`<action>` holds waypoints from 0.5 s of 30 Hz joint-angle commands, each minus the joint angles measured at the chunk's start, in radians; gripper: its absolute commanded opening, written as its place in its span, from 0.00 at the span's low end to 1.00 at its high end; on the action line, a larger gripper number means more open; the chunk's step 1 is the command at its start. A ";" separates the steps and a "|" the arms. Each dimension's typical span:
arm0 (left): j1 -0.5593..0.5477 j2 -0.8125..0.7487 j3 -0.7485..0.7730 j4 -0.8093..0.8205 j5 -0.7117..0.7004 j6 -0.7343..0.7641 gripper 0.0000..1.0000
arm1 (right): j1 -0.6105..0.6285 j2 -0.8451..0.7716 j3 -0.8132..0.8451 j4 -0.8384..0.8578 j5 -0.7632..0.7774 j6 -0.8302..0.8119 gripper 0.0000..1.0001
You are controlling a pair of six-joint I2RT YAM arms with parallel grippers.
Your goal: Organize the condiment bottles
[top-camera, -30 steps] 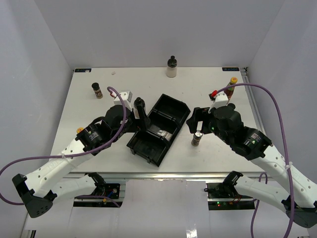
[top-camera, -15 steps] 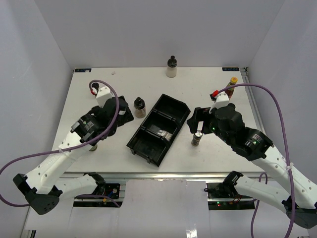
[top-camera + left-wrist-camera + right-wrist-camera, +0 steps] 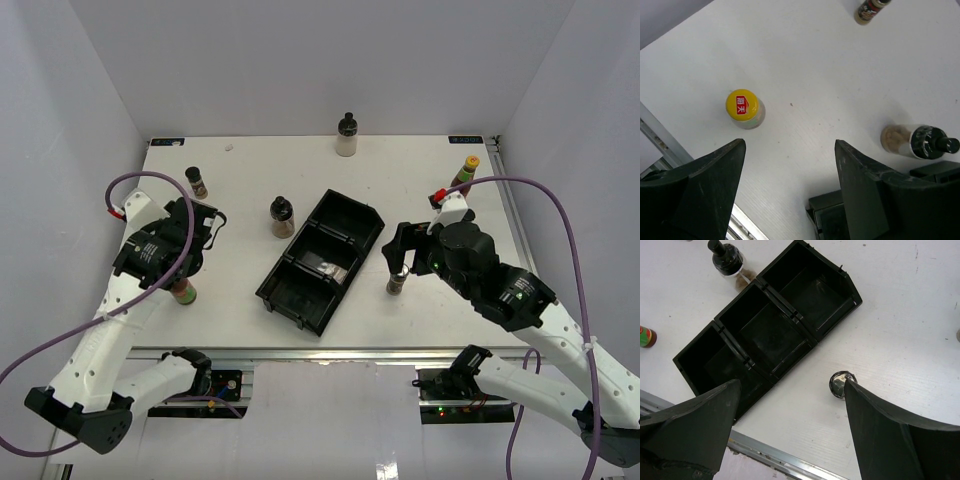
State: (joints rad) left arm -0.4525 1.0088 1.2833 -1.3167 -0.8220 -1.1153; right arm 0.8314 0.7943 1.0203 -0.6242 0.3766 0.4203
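My left gripper (image 3: 196,240) (image 3: 790,145) is open and empty above the table. A red-sauce bottle with a yellow cap (image 3: 743,107) (image 3: 184,291) stands in front of its left finger. A dark bottle with a black top (image 3: 920,141) (image 3: 282,216) stands to its right. A small dark jar (image 3: 869,9) (image 3: 197,182) is farther off. My right gripper (image 3: 398,250) (image 3: 792,385) is open and empty. A silver-lidded jar (image 3: 841,384) (image 3: 397,280) stands just by its right finger. A cream bottle (image 3: 346,135) and a second yellow-capped bottle (image 3: 464,172) stand at the back.
The black divided tray (image 3: 322,260) (image 3: 770,330) lies diagonally mid-table, its three compartments holding no bottles. Its corner shows in the left wrist view (image 3: 825,215). The metal front edge of the table (image 3: 770,455) is close below my right gripper.
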 commanded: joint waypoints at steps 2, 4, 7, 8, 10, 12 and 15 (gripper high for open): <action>0.066 0.001 -0.068 -0.085 -0.051 -0.087 0.83 | 0.002 -0.018 -0.008 0.018 0.041 -0.021 0.90; 0.088 -0.002 -0.091 -0.064 -0.043 -0.085 0.83 | 0.002 -0.021 -0.012 0.013 0.047 -0.028 0.90; 0.121 0.003 -0.131 -0.049 -0.046 -0.083 0.83 | 0.001 -0.026 -0.016 0.002 0.063 -0.035 0.90; 0.139 0.005 -0.143 -0.047 -0.047 -0.084 0.83 | 0.000 -0.029 -0.016 -0.002 0.068 -0.037 0.90; 0.167 0.004 -0.159 -0.042 -0.043 -0.082 0.83 | 0.002 -0.032 -0.016 -0.006 0.073 -0.042 0.90; 0.181 -0.007 -0.182 -0.020 -0.041 -0.070 0.83 | 0.002 -0.038 -0.022 -0.008 0.082 -0.045 0.90; 0.211 -0.019 -0.208 0.019 -0.035 -0.041 0.83 | 0.002 -0.042 -0.028 -0.006 0.085 -0.049 0.90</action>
State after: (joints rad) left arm -0.2763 1.0177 1.1048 -1.3319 -0.8427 -1.1777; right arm 0.8314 0.7690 1.0045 -0.6364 0.4260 0.3919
